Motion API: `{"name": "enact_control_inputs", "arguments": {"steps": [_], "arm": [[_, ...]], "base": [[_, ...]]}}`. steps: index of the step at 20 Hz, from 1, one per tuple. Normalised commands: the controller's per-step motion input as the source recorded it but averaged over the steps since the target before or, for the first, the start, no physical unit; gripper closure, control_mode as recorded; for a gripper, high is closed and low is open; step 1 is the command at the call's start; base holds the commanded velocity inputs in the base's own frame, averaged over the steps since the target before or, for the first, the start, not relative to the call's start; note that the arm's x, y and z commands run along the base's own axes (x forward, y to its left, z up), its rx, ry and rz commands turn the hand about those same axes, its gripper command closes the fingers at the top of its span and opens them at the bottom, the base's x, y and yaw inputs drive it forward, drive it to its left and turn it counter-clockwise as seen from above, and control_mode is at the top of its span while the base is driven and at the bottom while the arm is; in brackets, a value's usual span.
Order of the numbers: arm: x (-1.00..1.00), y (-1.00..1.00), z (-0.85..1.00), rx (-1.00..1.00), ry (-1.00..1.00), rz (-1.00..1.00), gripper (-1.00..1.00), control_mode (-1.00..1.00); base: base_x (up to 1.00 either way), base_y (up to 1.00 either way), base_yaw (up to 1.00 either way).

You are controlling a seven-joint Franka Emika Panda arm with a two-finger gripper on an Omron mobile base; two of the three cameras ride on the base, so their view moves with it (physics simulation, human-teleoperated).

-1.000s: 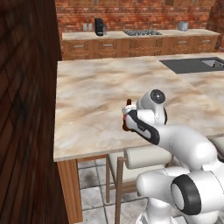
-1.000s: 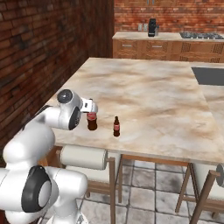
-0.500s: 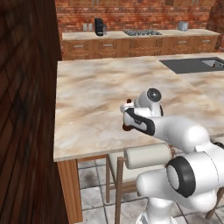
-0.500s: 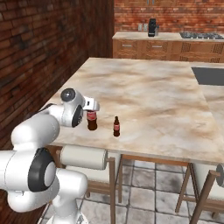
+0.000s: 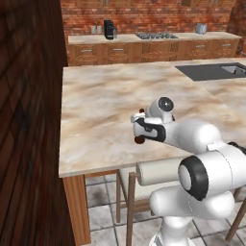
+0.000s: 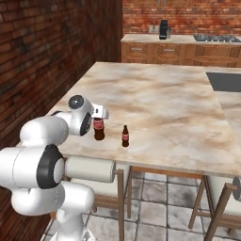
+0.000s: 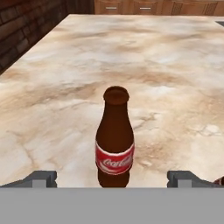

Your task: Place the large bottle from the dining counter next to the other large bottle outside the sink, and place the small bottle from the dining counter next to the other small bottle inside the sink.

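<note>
Hand view gives you the plainest picture of where things stand: the large bottle (image 7: 114, 138), brown with a red cola label, stands upright on the dining surface (image 7: 144, 57), centred between the two fingertips (image 7: 40, 178), which sit well apart on either side of it without touching. So the hand (image 7: 111, 179) is spread wide and holds nothing.

From that you can judge the task as barely begun. Neither bottle has left the dining surface, the large one is lined up for a grasp but not yet pinched, and both the trip to the spot beside the sink and the trip into the basin are still ahead of you.

Right base view adds what the hand camera misses: the small bottle (image 6: 125, 136) stands just beside the large bottle (image 6: 98, 129), nearer the middle of the surface, both close to the near edge above the stools. It also shows the hand (image 6: 100, 113) up against the large bottle's neck.

Left base view shows you the destination: the sink (image 5: 214, 71) lies recessed at the far right corner of the same surface, well apart from the bottles. There the arm hides most of the large bottle (image 5: 140, 140), and you cannot tell from that view where the small bottle sits.
</note>
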Motion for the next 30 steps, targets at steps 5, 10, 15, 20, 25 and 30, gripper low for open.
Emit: {"name": "enact_control_inputs", "arguments": {"steps": [5, 10, 15, 20, 25, 30], "arm": [[0.19, 0.0, -0.15, 0.0, 0.0, 0.0, -1.0, -1.0], [0.11, 0.0, -0.18, 0.0, 0.0, 0.0, -1.0, -1.0], [0.11, 0.0, -0.07, 0.0, 0.0, 0.0, -1.0, -1.0], [0.14, 0.0, -0.05, 0.0, 0.0, 0.0, -1.0, -1.0], [0.12, 0.0, -0.06, 0.0, 0.0, 0.0, -1.0, -1.0], [0.11, 0.0, -0.07, 0.0, 0.0, 0.0, -1.0, -1.0]], "base": [[0.0, 0.0, 0.0], [0.0, 0.0, 0.0], [0.0, 0.0, 0.0], [0.0, 0.0, 0.0], [0.0, 0.0, 0.0], [0.0, 0.0, 0.0]]}}
